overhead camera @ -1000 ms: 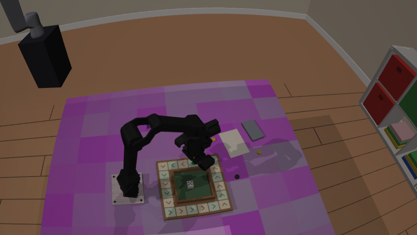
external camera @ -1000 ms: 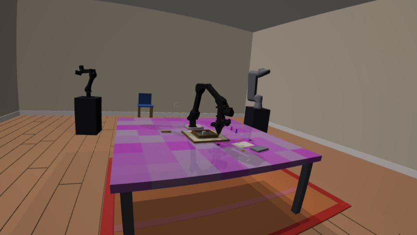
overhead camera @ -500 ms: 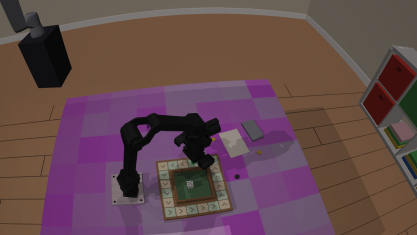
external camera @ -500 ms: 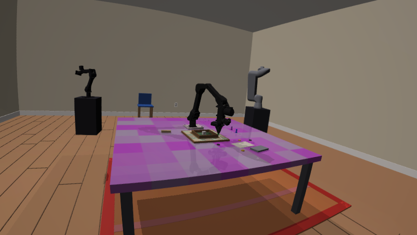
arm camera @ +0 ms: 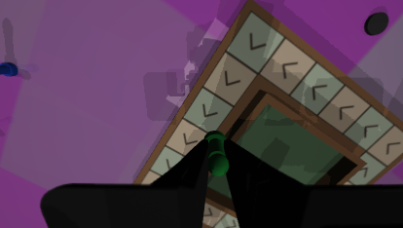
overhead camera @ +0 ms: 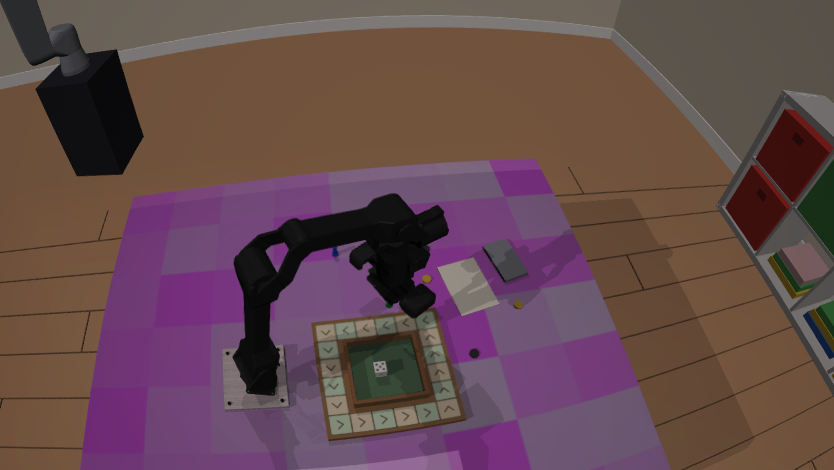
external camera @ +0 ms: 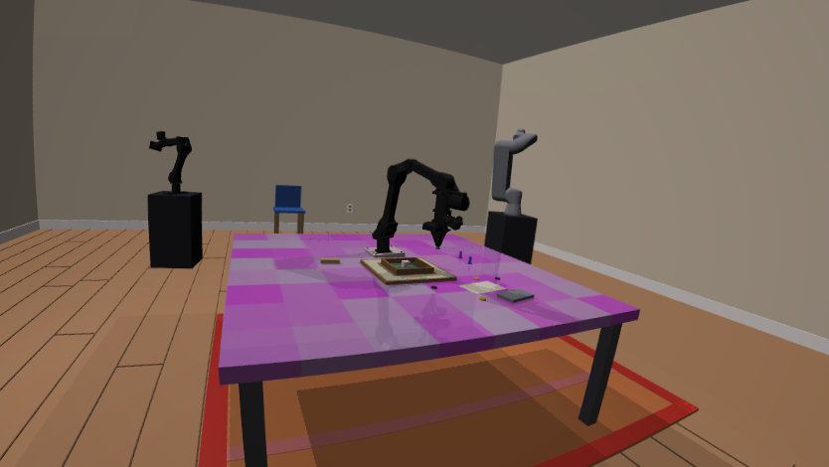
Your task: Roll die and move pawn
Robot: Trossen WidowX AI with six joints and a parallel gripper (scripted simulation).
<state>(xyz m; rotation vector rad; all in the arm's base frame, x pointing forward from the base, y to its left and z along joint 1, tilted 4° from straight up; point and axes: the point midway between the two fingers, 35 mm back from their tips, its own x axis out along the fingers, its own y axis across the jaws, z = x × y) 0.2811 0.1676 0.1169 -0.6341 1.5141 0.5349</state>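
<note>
My gripper (overhead camera: 389, 300) (external camera: 437, 246) (arm camera: 215, 146) is shut on the green pawn (overhead camera: 388, 304) (external camera: 437, 248) (arm camera: 218, 163) and holds it in the air, above the level of the board. In the top view the pawn shows just beyond the board's far edge, mostly hidden by the fingers. The board (overhead camera: 361, 421) (arm camera: 257, 41) lies flat, with arrows on its squares. The white die (overhead camera: 379, 367) (external camera: 405, 263) rests inside the dice tray (overhead camera: 391, 402) (external camera: 414, 270) (arm camera: 316, 128), with several pips on top. The fingers hide it in the wrist view.
A blue pawn (overhead camera: 335, 252) (external camera: 469, 259) (arm camera: 9, 69) stands beyond the board. A black disc (overhead camera: 473, 353) (external camera: 433, 287) (arm camera: 376, 23) lies to its right. Yellow discs (overhead camera: 426, 279) (overhead camera: 518, 304), a paper sheet (overhead camera: 461, 283) and a grey book (overhead camera: 505, 259) lie farther back right.
</note>
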